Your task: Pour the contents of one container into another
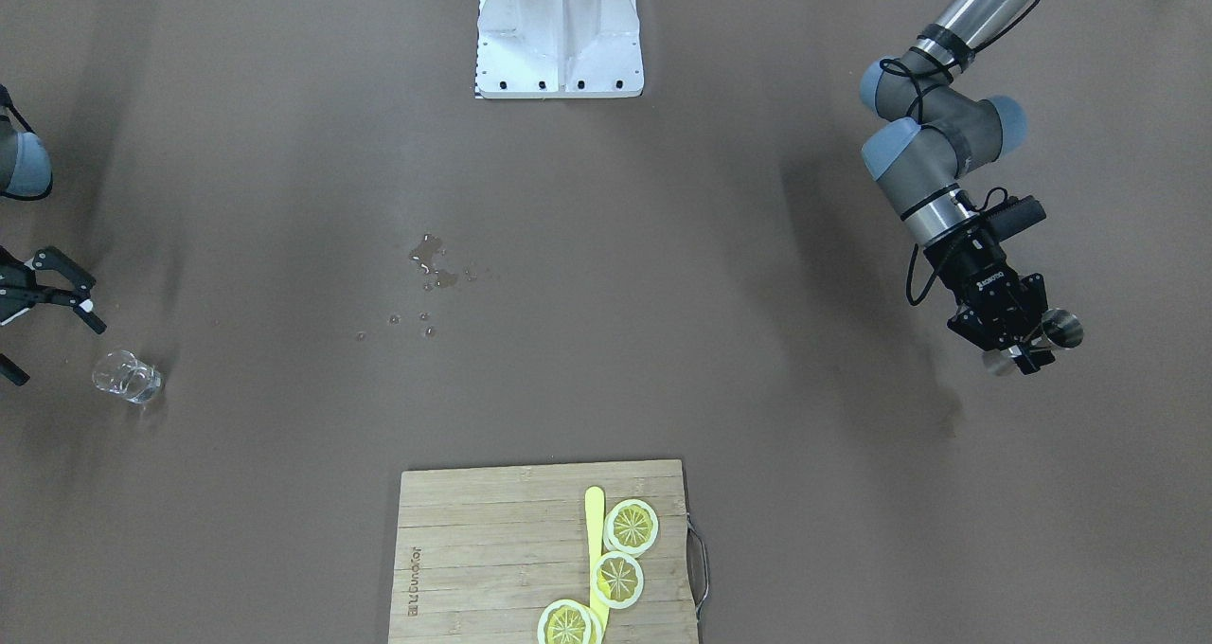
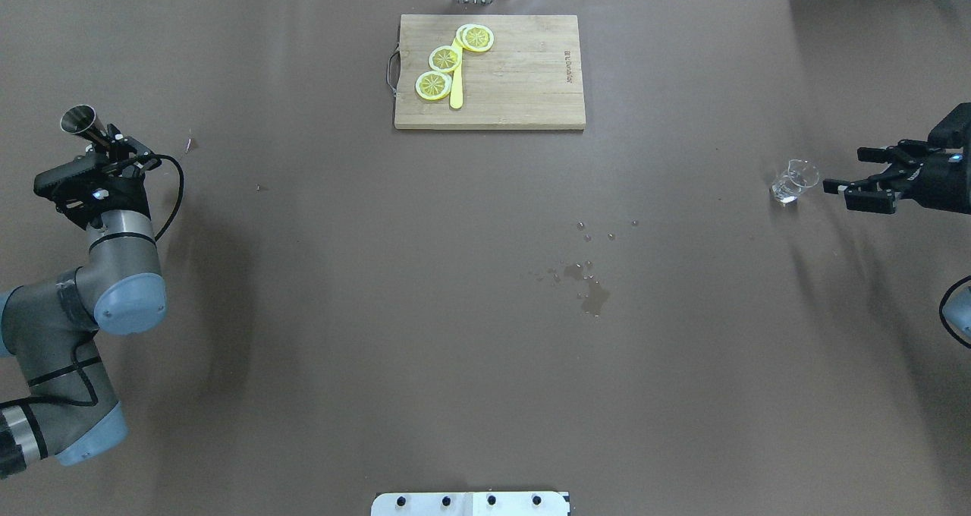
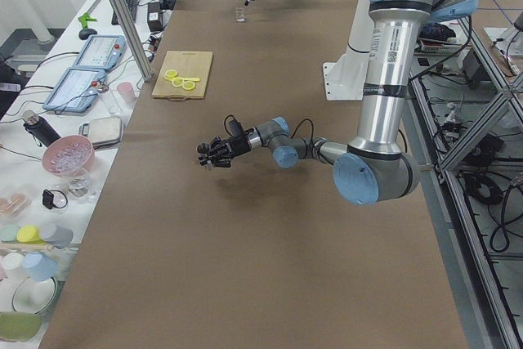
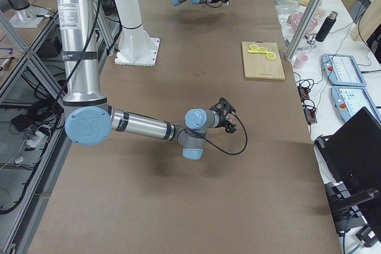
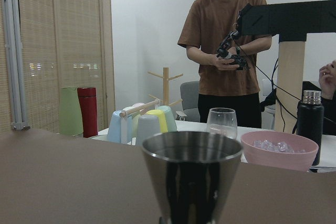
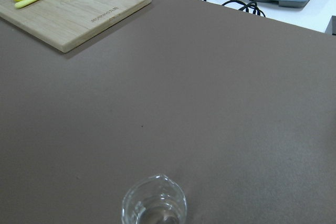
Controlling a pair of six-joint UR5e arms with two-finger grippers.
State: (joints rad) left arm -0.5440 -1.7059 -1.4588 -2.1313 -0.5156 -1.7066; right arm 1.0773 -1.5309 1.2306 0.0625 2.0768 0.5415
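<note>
A steel measuring cup [image 2: 82, 121] is held clear of the table at the far left, with my left gripper [image 2: 106, 146] shut on it. The left wrist view shows the cup [image 5: 191, 177] upright and close, its inside hidden. From the front the cup [image 1: 1060, 330] sits in that gripper [image 1: 1027, 346]. A small clear glass [image 2: 793, 180] stands on the table at the far right. My right gripper [image 2: 842, 168] is open just beside it, not touching. The right wrist view has the glass [image 6: 154, 206] at its bottom edge. From the front the glass [image 1: 128, 377] stands close beside the right gripper [image 1: 57, 348].
A wooden cutting board [image 2: 523, 83] with lemon slices [image 2: 444, 58] and a yellow knife [image 2: 456, 91] lies at the far middle. Spilled drops and a small puddle [image 2: 592, 292] mark the table centre. The robot base [image 1: 559, 33] stands mid-table on my side. A person [image 5: 226, 40] stands beyond the far side.
</note>
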